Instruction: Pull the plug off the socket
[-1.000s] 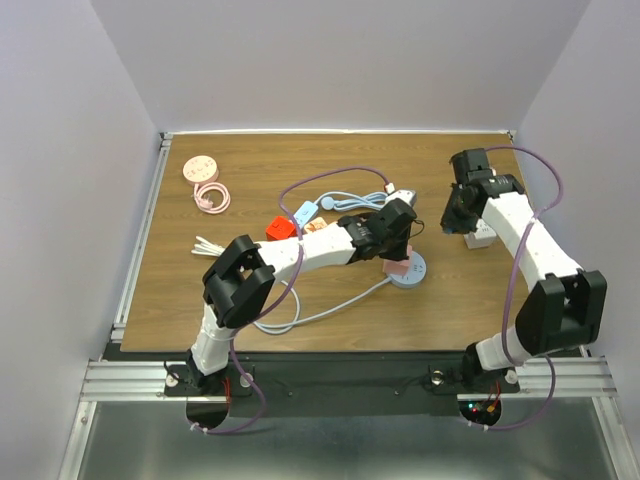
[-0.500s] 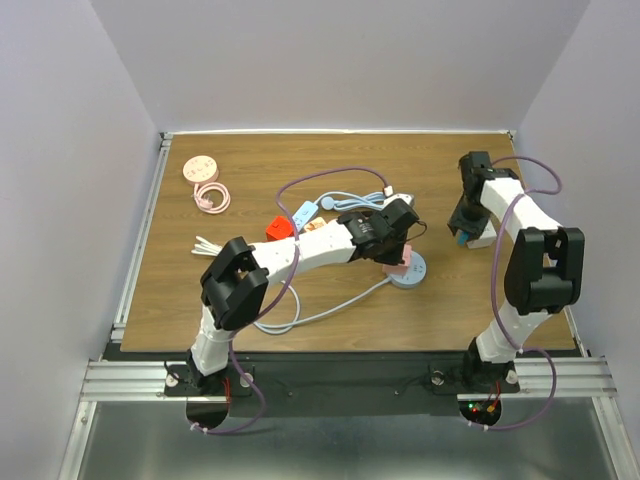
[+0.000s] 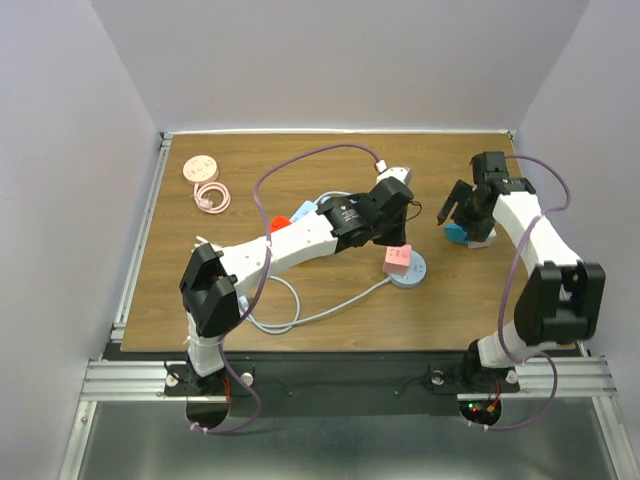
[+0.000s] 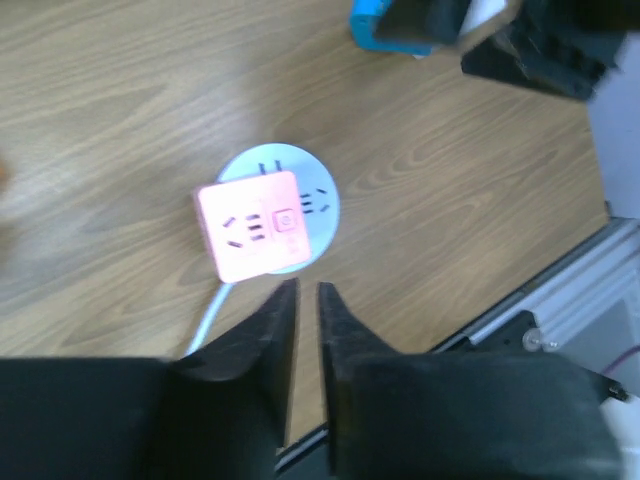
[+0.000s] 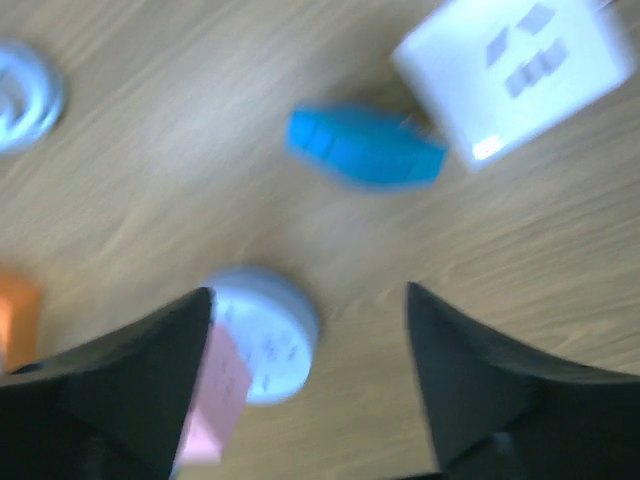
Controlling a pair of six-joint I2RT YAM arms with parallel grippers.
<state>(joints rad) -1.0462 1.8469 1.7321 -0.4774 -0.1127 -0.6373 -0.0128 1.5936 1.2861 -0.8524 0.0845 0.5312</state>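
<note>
Hovering over the middle of the wooden tabletop [image 3: 260, 160], the left pincer [image 4: 305, 290] points down with its two dark fingers drawn almost together. Only a thin slit shows between them, and nothing sits in that slit. Just past its fingertips in the wrist view is a pink plug cube [image 4: 258, 238]. The cube sits on the face of a round pale-blue socket [image 4: 300, 165], covering the side of the disc nearest the fingers. Whether its pins are seated cannot be told, nor whether the fingertips touch it. A pale-blue cord [image 3: 340, 305] runs from the socket toward the near edge of the tabletop and loops off to the left.

Over on the right side, the right pincer [image 5: 308, 295] hangs with its fingers spread wide, gripping nothing. Beyond its fingertips in the wrist view a blue plug [image 5: 365, 147] lies on its side on the wood. It is just beside a corner of a white socket block [image 5: 515, 75], and blur hides whether the two touch. From above, the blue plug shows just left of the white block, both partly under the right arm's wrist.

At the back left of the tabletop rests a pink round extension reel [image 3: 200, 168] with a coiled pink cord [image 3: 212, 198] just in front of it, well apart from both arms.
</note>
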